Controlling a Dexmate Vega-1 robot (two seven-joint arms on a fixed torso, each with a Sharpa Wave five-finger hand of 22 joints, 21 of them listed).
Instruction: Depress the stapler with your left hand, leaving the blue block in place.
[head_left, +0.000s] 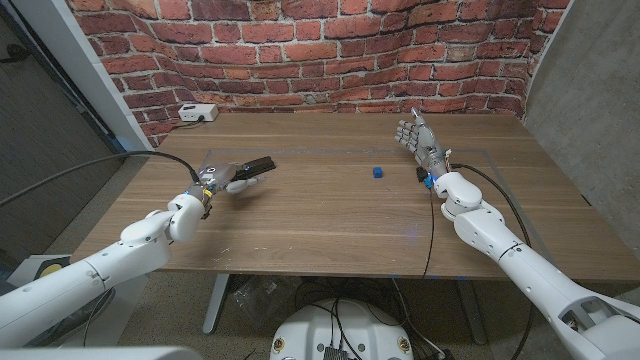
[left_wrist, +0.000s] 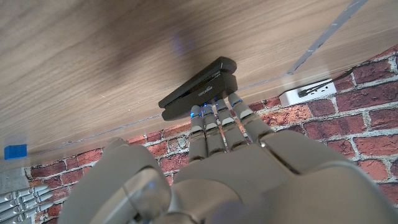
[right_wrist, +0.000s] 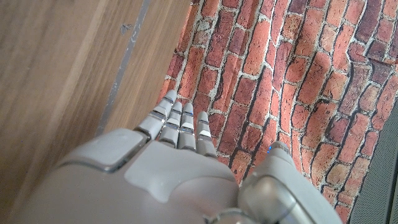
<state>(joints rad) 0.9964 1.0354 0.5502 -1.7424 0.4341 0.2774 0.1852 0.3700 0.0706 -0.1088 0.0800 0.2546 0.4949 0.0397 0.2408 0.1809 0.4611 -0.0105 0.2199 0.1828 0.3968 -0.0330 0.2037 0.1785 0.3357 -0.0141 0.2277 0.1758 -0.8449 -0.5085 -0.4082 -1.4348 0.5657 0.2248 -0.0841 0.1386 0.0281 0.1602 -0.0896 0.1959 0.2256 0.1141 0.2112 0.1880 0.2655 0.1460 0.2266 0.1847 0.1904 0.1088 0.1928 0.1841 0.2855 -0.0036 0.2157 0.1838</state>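
Note:
The black stapler (head_left: 257, 165) lies on the wooden table (head_left: 330, 220), left of centre. My left hand (head_left: 222, 178) is right at its left end with fingers stretched out straight. In the left wrist view those fingertips (left_wrist: 214, 115) reach the near end of the stapler (left_wrist: 199, 90); whether they press on it I cannot tell. The small blue block (head_left: 377, 172) sits alone near the middle, well to the right of the stapler. My right hand (head_left: 420, 140) stands raised over the far right of the table, fingers (right_wrist: 180, 121) extended and holding nothing.
A white power strip (head_left: 197, 112) lies at the table's back left corner, against the brick wall (head_left: 330, 50). Black cables trail along both arms. A thin tape line (head_left: 330, 150) runs across the tabletop behind the stapler and block.

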